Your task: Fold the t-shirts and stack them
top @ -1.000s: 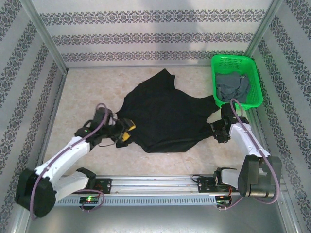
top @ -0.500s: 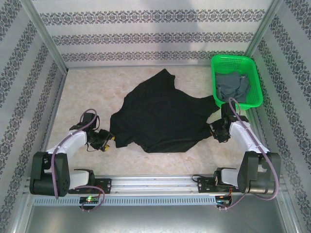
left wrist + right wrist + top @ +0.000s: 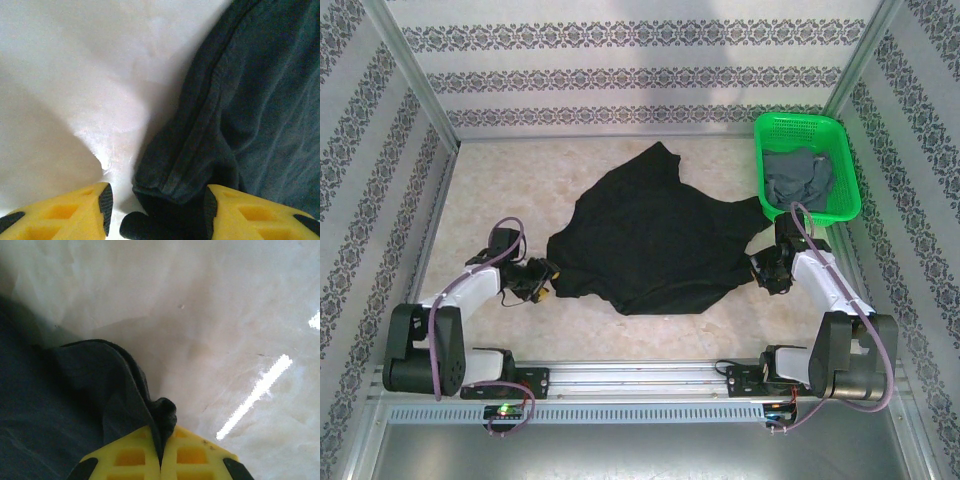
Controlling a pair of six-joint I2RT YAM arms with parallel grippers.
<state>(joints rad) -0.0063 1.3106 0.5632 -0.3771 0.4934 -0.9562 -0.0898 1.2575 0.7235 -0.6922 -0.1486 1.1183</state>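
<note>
Left end effector (image 3: 157, 210) nearer black t-shirt (image 3: 650, 240) — fingers apart, hem seemingly between.

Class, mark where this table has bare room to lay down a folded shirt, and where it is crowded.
Free: the far-left corner between the left wall and the black t-shirt; the near strip between its hem and the rail. Crowded: the right side, where the right hand pinches the shirt beside the green basket.

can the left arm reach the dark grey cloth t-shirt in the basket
Probably not: the dark grey cloth t-shirt lies in the green plastic mesh basket at far right, beyond the right gripper.
</note>
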